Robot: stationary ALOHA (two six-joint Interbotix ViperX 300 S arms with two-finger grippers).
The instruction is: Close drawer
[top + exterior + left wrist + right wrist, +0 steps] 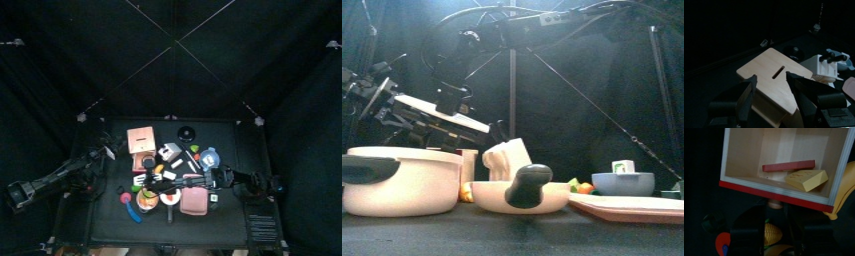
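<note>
Drawer: the salmon-tan drawer (139,139) sits on the counter (227,140) toward its back left, with the clutter of other things just in front of and beside it. In my left wrist view its pale top panel (777,87) with a short dark slot fills the middle.
Drawer interior: my right wrist view looks into the open box (784,163), edged by a red front lip, holding a red bar (789,166) and a yellow wedge (807,179).
Knob: a small knob (774,204) juts out just below the red lip.
Left fingers: my left fingers (771,82) are spread apart, one on each side of the drawer's top panel, gripping nothing.
Right fingers: my right fingers (775,225) reach toward the knob; I cannot tell whether they are parted or closed on it.
Nearby: a cream pot (402,180) and a pink tray (629,207) stand at the counter's front.
</note>
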